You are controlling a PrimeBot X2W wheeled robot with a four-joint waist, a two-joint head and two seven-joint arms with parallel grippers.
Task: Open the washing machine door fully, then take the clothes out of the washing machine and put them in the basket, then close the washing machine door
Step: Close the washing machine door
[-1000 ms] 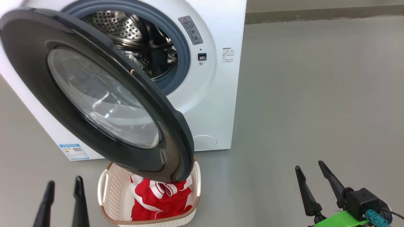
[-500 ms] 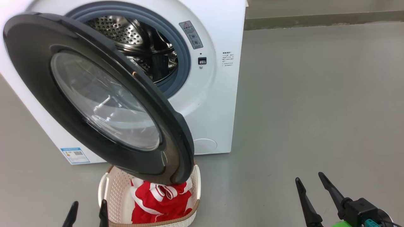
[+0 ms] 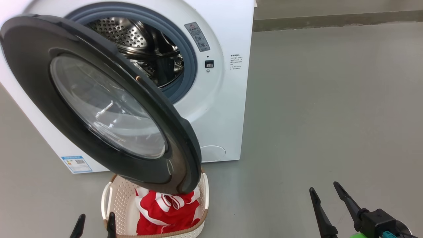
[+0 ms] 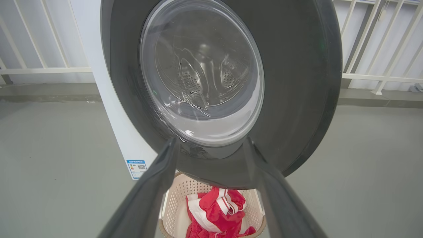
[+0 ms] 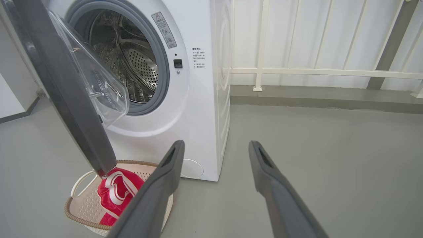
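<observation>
Clothes (image 3: 165,213) in basket (image 3: 120,198), seemingly under door (image 3: 105,105)

Grey floor (image 3: 314,99) under the washing machine (image 3: 228,109) and, just before it, the basket (image 3: 121,202).

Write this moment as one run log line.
door open | clothes in basket | left gripper open | right gripper open | next: close door

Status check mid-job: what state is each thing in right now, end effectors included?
basket: upright on the floor.
clothes: piled in the basket.
washing machine door: open, hanging over the basket.
washing machine: drum exposed, no clothes visible inside.
left end effector: open, empty.
right end effector: open, empty.
</observation>
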